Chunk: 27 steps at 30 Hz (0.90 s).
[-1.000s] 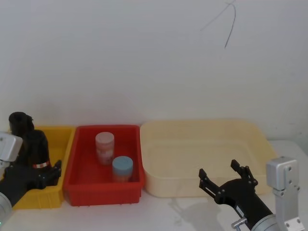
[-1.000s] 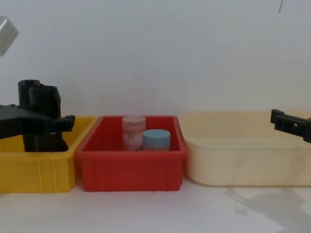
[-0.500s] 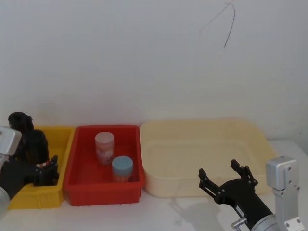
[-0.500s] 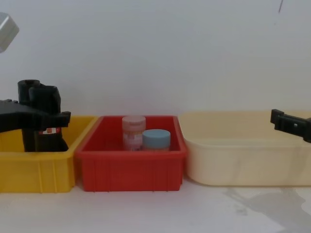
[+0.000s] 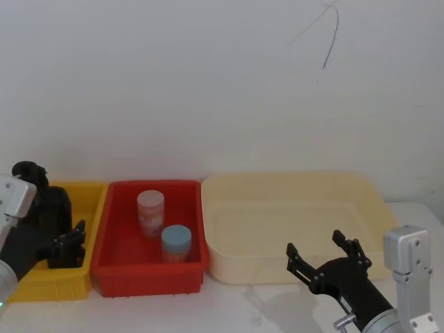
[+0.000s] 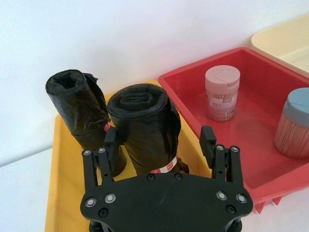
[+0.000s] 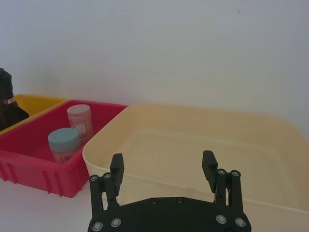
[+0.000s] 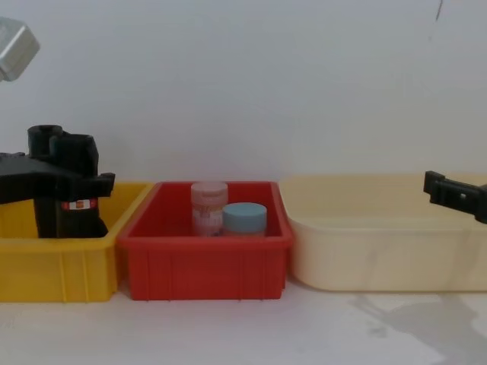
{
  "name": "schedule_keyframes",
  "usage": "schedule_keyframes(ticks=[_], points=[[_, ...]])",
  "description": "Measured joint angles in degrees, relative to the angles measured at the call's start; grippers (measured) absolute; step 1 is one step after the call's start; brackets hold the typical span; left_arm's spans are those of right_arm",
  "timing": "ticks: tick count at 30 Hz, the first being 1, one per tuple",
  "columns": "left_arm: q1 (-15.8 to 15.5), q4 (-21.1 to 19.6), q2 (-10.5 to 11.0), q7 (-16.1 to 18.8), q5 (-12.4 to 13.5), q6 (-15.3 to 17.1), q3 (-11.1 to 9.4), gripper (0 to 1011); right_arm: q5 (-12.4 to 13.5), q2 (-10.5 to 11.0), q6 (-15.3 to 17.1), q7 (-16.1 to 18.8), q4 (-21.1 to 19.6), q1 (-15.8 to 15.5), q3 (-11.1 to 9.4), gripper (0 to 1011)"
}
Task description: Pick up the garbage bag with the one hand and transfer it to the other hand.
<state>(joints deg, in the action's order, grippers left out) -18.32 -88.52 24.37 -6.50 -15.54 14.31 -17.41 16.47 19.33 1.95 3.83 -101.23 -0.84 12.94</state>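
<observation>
Left pincer (image 6: pixel 159 140): fingers apart, straddling the garbage bag (image 6: pixel 145 121). The bag stands upright in the yellow bin (image 6: pixel 60 183), long axis vertical, straight ahead between the fingers. Finger contact: cannot tell. Bag's base hidden behind pincer body. Taller roll (image 6: pixel 77 106) just beyond. Right pincer (image 5: pixel 326 251) apart, well away, before the cream tub (image 5: pixel 243 267).
</observation>
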Motion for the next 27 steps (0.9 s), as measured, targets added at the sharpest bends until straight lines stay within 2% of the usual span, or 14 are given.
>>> schedule_keyframes(ticks=[11,27], points=[[-0.4,0.5,-0.3,0.0,1.1,0.3,-0.2,1001,0.0,0.0,0.0,0.0,0.0,0.0,0.0,1001],[-0.4,0.9,-1.0,0.0,1.4,-0.5,1.2,1001,0.0,0.0,0.0,0.0,0.0,0.0,0.0,1001]])
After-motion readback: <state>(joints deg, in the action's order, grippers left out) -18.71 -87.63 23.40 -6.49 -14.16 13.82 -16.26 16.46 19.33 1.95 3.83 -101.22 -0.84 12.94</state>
